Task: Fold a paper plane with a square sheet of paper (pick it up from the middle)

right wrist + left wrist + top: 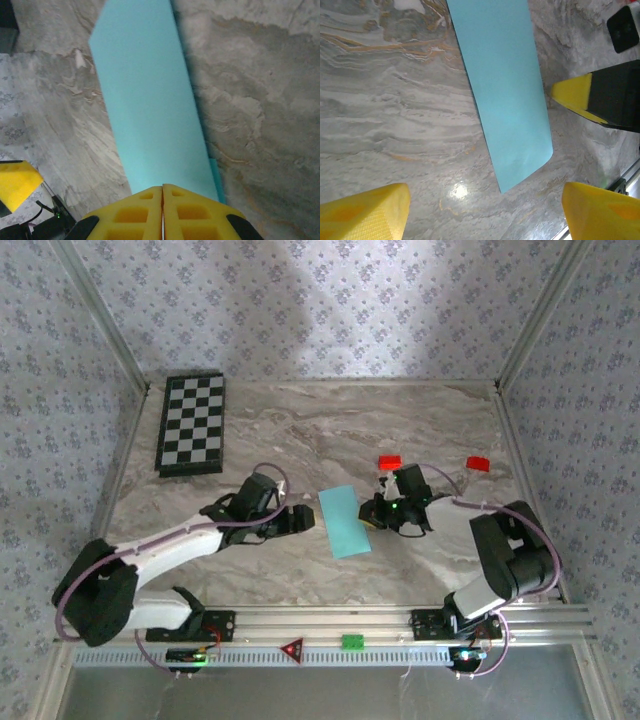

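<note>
Paper plane (pixel 343 521) lies flat mid-tabletop (pixel 300 430), between the two arms. It reads as a narrow cyan strip, and a lower layer peeks out along one long edge in the right wrist view. Left fingers (pixel 367 212) are spread wide, just off the strip's left side, not touching it. Right fingers (pixel 145 212) are pressed together at the strip's right edge. From the left wrist I see one yellow tip right against that edge. I can't tell whether the paper is caught between them. Two red blocks (pixel 390 462) sit behind the right arm and the chessboard (pixel 192 424) is far left.
</note>
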Action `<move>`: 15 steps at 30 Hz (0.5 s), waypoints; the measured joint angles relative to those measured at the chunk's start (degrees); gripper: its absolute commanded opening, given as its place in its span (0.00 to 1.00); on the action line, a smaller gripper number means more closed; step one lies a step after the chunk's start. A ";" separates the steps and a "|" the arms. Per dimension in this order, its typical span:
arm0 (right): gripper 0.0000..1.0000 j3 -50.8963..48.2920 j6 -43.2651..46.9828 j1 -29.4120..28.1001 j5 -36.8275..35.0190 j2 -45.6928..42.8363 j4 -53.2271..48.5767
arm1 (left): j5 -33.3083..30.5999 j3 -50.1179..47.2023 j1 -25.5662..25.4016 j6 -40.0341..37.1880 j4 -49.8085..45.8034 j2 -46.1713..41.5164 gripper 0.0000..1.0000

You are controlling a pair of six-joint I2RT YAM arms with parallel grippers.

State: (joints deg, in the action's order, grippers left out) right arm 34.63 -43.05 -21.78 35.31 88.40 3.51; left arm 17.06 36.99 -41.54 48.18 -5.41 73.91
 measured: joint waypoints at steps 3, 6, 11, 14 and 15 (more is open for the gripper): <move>0.10 0.42 -0.02 -0.02 0.11 2.54 0.46 | -0.11 1.14 -0.70 0.98 1.64 3.15 0.78; 0.10 0.35 -0.07 -0.11 -0.48 4.00 0.50 | -0.11 2.25 -1.01 1.36 2.49 5.35 0.74; 0.11 -1.79 -2.05 -0.11 0.00 4.44 4.94 | 0.15 2.78 -1.33 3.17 5.05 8.59 0.61; 0.11 -3.65 -3.96 -0.09 0.04 4.02 8.55 | 0.52 3.04 -2.19 4.09 6.82 11.08 0.55; 0.11 -4.24 -4.61 -0.09 0.00 3.87 9.70 | 0.57 3.28 -2.54 4.33 7.21 12.22 0.54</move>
State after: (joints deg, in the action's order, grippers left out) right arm 30.39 -47.66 -21.87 35.31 92.27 13.21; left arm 17.63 40.27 -44.07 52.51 1.80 86.13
